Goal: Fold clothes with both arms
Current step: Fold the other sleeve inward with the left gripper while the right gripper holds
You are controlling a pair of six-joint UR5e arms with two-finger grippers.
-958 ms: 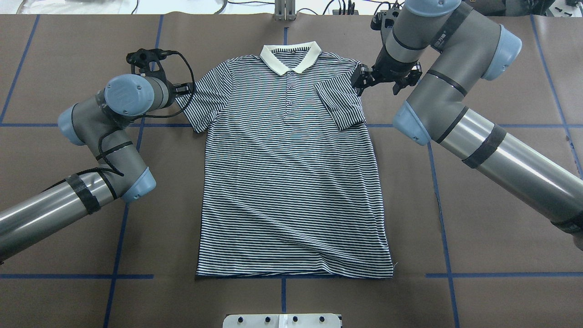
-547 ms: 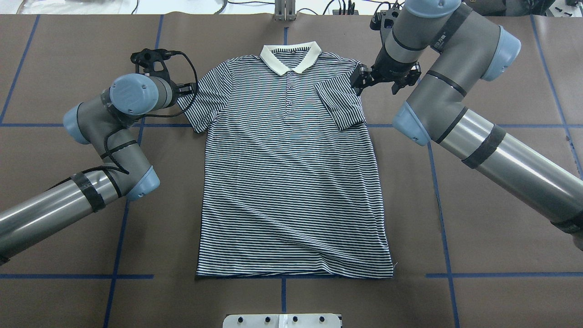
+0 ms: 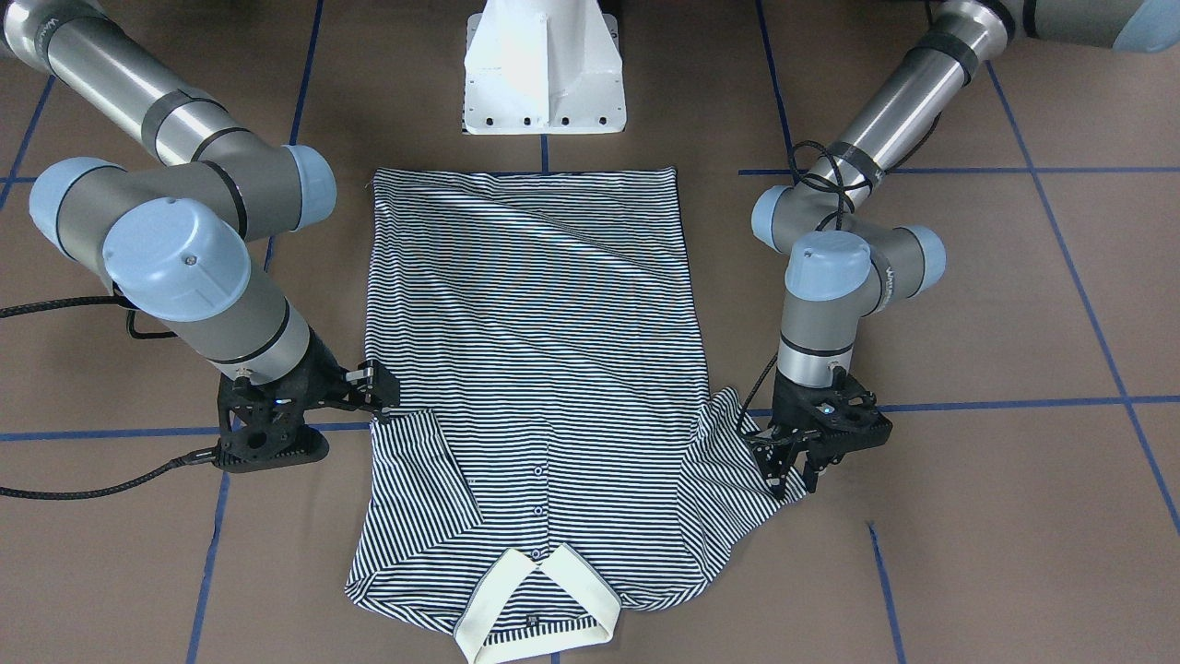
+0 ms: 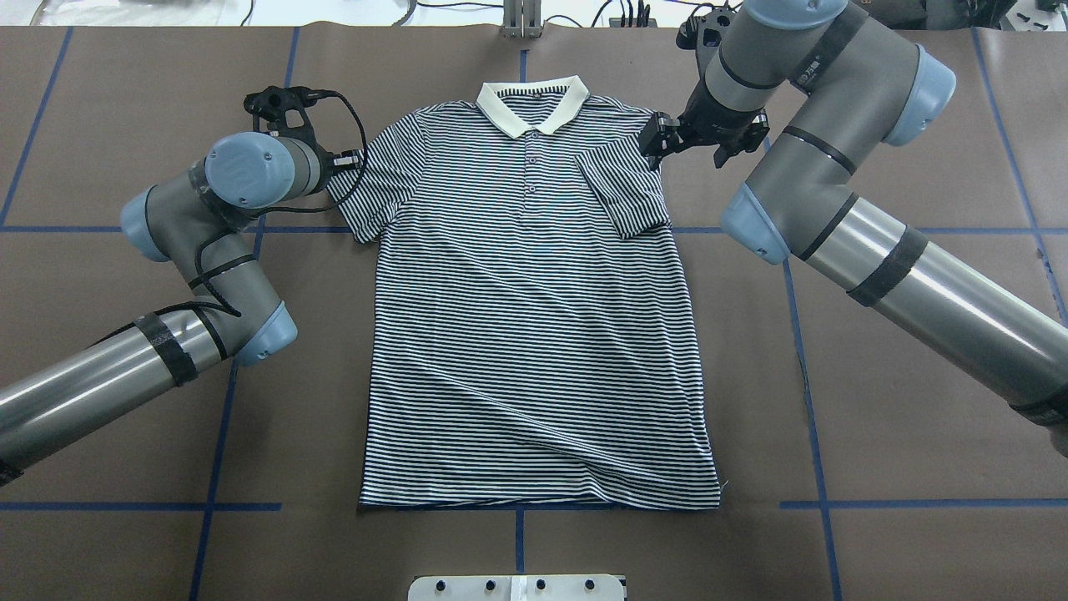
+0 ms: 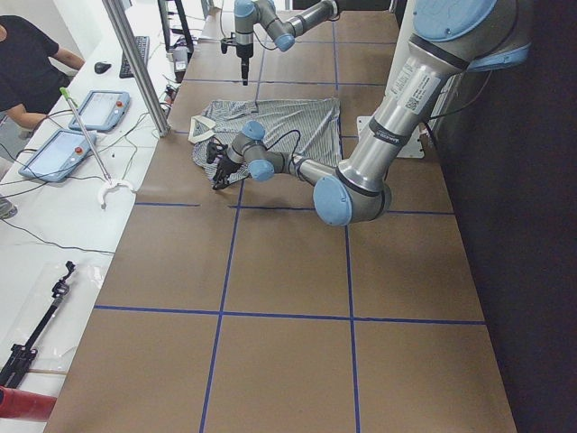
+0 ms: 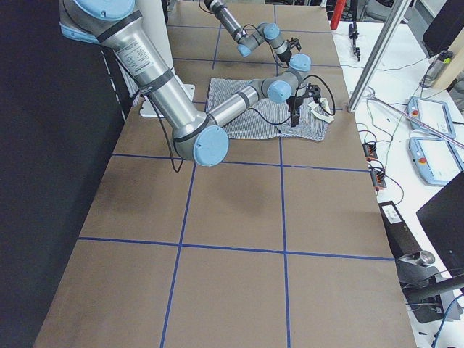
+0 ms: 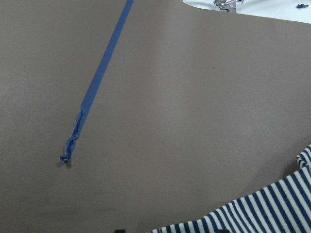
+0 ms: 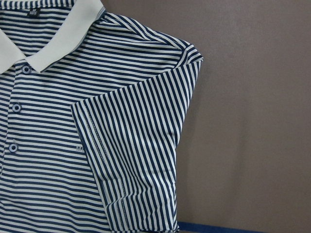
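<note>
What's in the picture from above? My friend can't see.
A striped polo shirt lies flat on a brown table, collar at the top. The sleeve by the right end effector is folded inward; the one by the left end effector lies spread.

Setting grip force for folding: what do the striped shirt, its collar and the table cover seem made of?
Polo shirt: thin matte knit, likely cotton or a blend; it lies limp with soft wrinkles. Collar: thicker plain cream knit, holds its shape. Table cover: flat matte brown sheet, paper-like, though that is uncertain.
</note>
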